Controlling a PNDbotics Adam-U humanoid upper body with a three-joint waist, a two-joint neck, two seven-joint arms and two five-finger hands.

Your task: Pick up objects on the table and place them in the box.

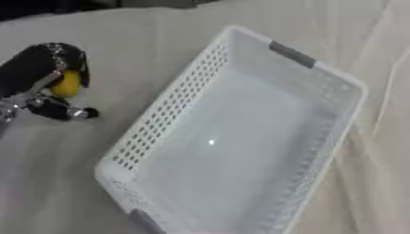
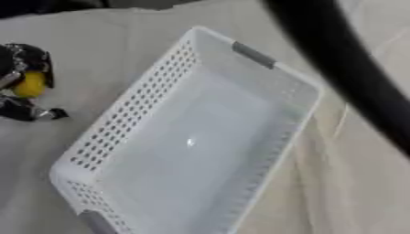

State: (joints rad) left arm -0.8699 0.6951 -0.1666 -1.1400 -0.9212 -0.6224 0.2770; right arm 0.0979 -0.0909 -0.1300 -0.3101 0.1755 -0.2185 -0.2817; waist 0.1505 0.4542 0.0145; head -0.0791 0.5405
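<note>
A white perforated plastic basket (image 1: 152,123) with grey handles lies askew on the cloth-covered table, nothing inside it. To its left, my left hand (image 1: 40,68) is black with silver joints and has its fingers and thumb curled round a small yellow object (image 1: 67,84), just above the cloth. The yellow object (image 2: 30,85) also shows at the left edge of the right eye view. My right hand shows in no view.
A pale cream cloth (image 1: 376,151) with folds covers the table. A dark blurred band (image 2: 352,77) crosses the upper right of the right eye view, close to the camera. A dark edge lies along the far top left.
</note>
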